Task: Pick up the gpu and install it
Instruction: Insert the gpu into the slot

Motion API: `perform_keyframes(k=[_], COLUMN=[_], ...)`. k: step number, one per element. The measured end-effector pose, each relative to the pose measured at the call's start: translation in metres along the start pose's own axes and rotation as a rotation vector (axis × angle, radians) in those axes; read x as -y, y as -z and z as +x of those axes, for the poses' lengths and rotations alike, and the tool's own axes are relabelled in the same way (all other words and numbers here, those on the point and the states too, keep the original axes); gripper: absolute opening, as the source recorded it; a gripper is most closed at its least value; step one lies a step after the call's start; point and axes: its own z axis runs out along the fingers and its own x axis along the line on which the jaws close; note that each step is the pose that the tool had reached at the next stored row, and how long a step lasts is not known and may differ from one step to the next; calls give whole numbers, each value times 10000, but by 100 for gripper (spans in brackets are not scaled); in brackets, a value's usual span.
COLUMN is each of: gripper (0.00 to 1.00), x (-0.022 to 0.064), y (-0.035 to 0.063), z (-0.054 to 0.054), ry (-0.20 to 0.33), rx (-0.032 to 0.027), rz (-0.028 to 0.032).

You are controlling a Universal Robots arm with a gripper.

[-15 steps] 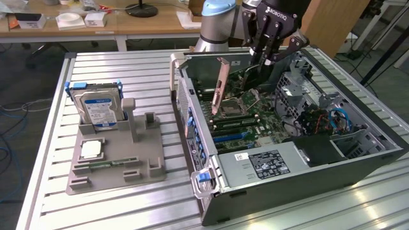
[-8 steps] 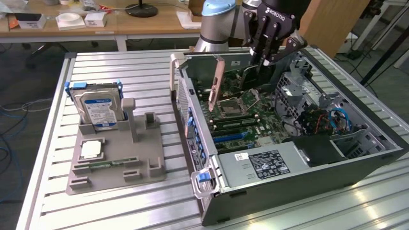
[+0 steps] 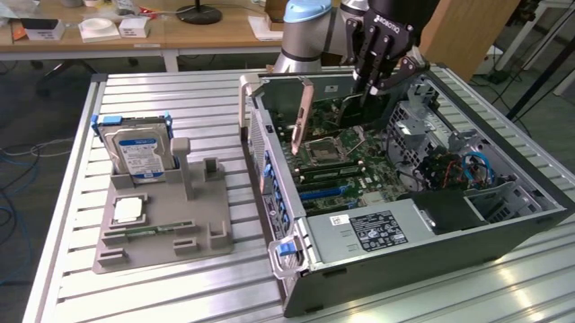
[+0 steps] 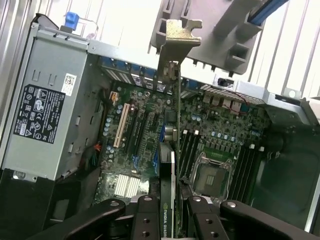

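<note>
One slatted metal bench [image 3: 161, 94] carries the things I am working with, and the biggest thing on it is the open computer case [image 3: 431, 259], lying on its side with its inside facing up. Over the far end of that case the gpu [image 3: 334, 101] hangs on edge. The tool [image 3: 378, 84] is clamped on its upper edge, and in the wrist view the fingers [image 4: 150, 222] press on either face of the card. The silvery end bracket [image 4: 182, 32] points toward the case's rear wall.

By my reading the card is not yet seated, since the bracket stands above the case rim. To do this step well I'd hold the card plumb and lay its lower edge along one of the long expansion slots [image 4: 136, 131]. The bracket should slide down against the rear wall, and the descent should be slow and straight with no twist. From here I cannot tell which slot it is lined up over.

Inside the case, the motherboard [image 3: 346, 168] covers the floor. The black-labelled power supply [image 3: 373, 229] sits at the near end, and the bare processor socket [image 3: 321, 153] lies in the middle of the board.

Well apart, toward the exterior view's left, a grey moulded holder [image 3: 161, 249] keeps the spare parts. The blue-labelled hard drive [image 3: 137, 156] stands upright at its back, a processor chip [image 3: 130, 210] lies flat, and a small green memory stick [image 3: 148, 231] rests just in front of the chip.
</note>
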Motion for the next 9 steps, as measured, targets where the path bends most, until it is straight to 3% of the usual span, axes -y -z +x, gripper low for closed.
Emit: perform_keyframes(k=[9], gripper=[26], x=[64], y=[-110], z=[16], ry=[-566], rx=[28], rz=[13])
